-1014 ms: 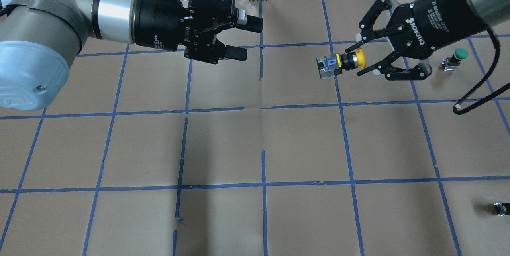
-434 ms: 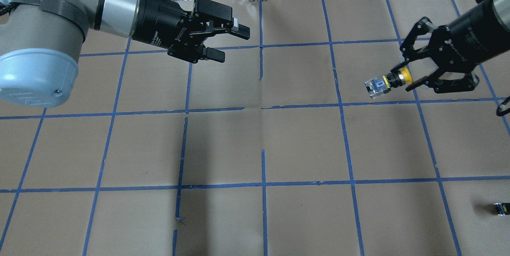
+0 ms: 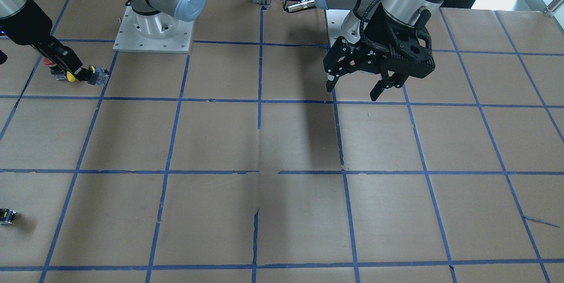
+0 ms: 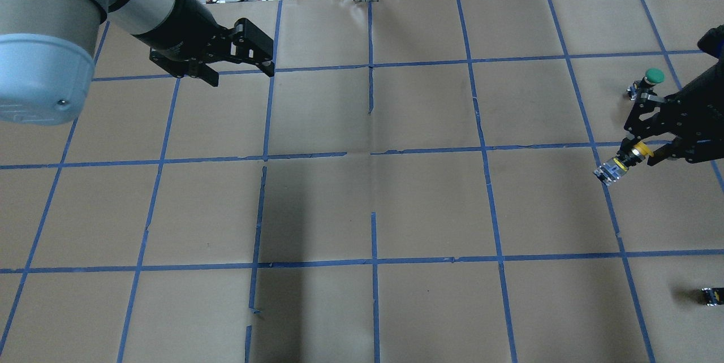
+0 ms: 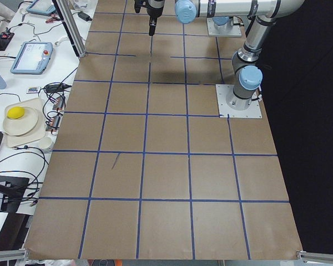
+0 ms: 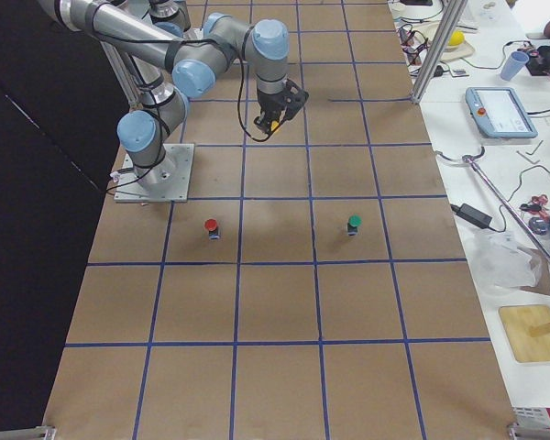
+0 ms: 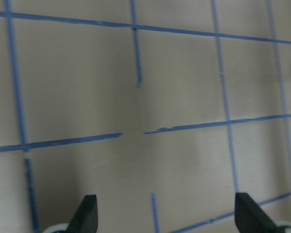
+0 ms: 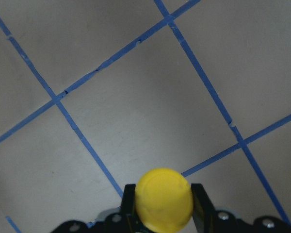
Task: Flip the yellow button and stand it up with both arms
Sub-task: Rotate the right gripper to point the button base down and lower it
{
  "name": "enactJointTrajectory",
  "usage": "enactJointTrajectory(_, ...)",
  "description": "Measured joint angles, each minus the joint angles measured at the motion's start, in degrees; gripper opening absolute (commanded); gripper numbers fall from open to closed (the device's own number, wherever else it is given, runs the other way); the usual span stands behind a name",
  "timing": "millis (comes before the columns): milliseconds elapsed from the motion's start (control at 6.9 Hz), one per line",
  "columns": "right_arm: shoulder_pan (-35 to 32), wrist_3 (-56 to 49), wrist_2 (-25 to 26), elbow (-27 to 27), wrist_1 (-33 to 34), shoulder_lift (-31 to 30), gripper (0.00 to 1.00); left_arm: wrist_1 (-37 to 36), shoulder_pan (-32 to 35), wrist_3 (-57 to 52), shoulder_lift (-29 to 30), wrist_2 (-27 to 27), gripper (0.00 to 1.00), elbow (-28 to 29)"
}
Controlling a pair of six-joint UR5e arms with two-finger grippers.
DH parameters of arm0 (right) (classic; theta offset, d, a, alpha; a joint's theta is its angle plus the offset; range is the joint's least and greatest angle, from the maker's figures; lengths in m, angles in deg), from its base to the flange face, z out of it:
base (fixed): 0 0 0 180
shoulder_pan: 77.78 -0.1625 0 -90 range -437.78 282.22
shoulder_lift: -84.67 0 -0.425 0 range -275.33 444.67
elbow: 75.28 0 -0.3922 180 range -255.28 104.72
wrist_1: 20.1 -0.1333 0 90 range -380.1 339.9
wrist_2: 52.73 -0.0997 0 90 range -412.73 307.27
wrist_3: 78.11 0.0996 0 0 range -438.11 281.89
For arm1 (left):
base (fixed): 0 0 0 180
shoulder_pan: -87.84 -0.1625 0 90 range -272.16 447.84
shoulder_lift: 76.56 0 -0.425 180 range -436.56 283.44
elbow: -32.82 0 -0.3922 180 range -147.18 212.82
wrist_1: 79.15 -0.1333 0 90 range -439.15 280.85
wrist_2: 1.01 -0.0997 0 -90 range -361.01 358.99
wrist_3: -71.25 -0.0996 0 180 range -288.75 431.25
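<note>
Grip on the yellow button (image 4: 610, 171) sits with the right pincer (image 4: 638, 151), whose fingers are closed on the cap end, so the yellow cap faces back toward the wrist and the grey block body sticks out, tilted down toward the worktop (image 4: 430, 204); in the right wrist view the cap fills the gap between the two fingers. That hold looks chosen to bring the base down first, so that the button can end up standing cap-up. It hangs over the worktop's right side, near the green-capped button (image 4: 651, 76), and its base is well clear of the paper. The left pincer (image 3: 352, 91) is spread wide and empty, well apart over the left side, seemingly parked clear so the placing has room
</note>
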Motion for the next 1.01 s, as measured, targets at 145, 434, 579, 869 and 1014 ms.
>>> enactJointTrajectory(145, 1.7, -10.8, 0.2, 1.2, 3.2, 1.4, 0.08, 2.3, 0.2, 0.7, -0.1, -6.2, 1.0, 0.5)
enactJointTrajectory(434, 5.2, -30.9, 0.0, 2.0, 9.7, 3.9, 0.08, 4.3, -0.1, 1.2, -0.2, -11.2, 1.0, 0.9)
enactJointTrajectory(579, 7.0, -40.9, -0.4, 2.1, 12.8, 5.2, 0.08, 4.5, -0.3, 1.3, -0.2, -11.2, 1.0, 1.0)
enactJointTrajectory(869, 11.6, -59.4, -4.6, 2.3, 18.1, 8.6, 0.08, 4.6, -0.3, 1.3, 0.0, -10.5, 1.0, 0.9)
enactJointTrajectory(1014, 14.0, -68.3, -8.0, 2.5, 20.8, 10.6, 0.08, 4.6, -0.2, 1.3, 0.2, -10.6, 1.0, 0.8)
